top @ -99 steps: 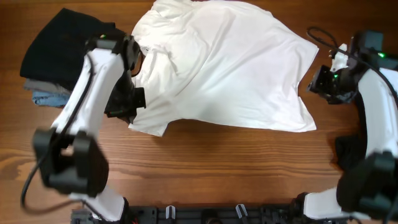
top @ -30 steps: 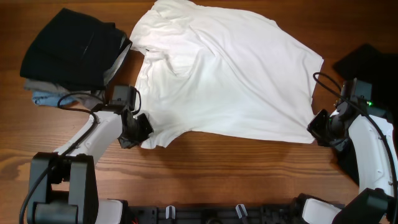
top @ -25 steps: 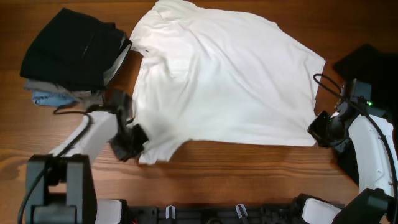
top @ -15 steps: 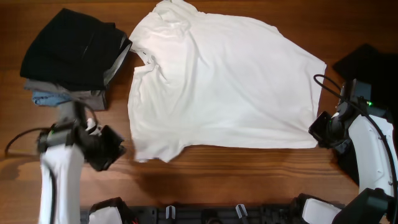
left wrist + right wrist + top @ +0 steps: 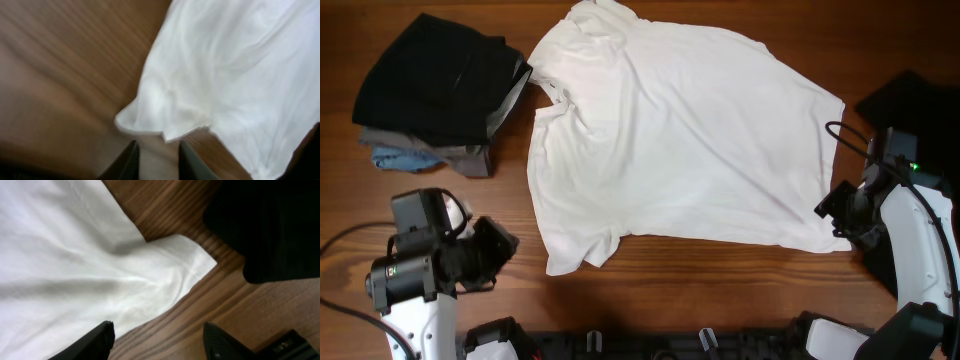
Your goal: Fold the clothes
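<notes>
White T-shirt (image 5: 670, 140) is lying spread across the middle of the table (image 5: 720, 290), plain side up, with its collar end pointing to the left. The spreading step seems to be finishing. The left gripper (image 5: 492, 255) is hovering off the shirt's near-left corner with its jaws narrowly apart and nothing between them. The right gripper (image 5: 832, 208) is sitting at the shirt's near-right corner with its jaws wide, and the cloth there is lying loose on the wood. The fabric is still puckering along the shirt's left edge and around the sleeve. To fold well, I judge both claws should retake matching corners, pinch only one layer, lift low and carry the cloth over together. A loose black garment (image 5: 910, 100) is waiting beyond the shirt's right edge, and a folded stack (image 5: 430, 85) beyond its far-left corner. A second ago both claws were clamped on those near corners. Since then both have let go and the left arm has backed well clear. The left side is now lying straighter and farther out.
</notes>
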